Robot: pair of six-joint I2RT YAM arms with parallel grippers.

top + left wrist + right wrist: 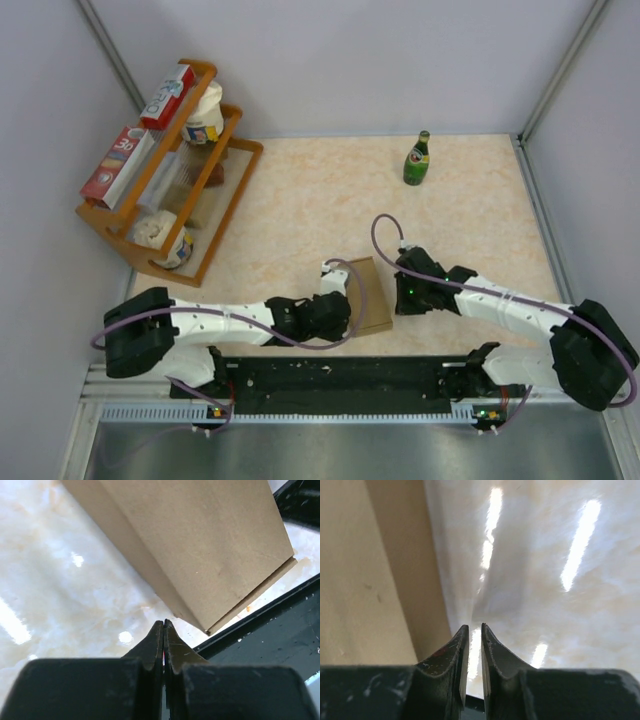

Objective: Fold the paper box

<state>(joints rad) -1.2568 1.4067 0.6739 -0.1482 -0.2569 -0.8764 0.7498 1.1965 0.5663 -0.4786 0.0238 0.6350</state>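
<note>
The paper box point(370, 296) lies closed on the table between my two grippers, a plain brown cardboard block with a seam along its near edge. My left gripper point(343, 318) sits at the box's near left corner, fingers pressed shut with nothing between them. In the left wrist view the box point(200, 545) fills the upper right, just beyond the gripper's point(164, 622) tips. My right gripper point(398, 290) is beside the box's right side. Its jaws point(474, 626) stand a narrow gap apart, empty, with the box wall point(355, 580) on the left.
A green bottle point(417, 160) stands at the back right. A wooden rack point(215, 215) at the back left holds red-and-white cartons point(165, 97) and jars. The black mounting rail point(340, 375) runs along the near edge, close in front of the box point(270, 640).
</note>
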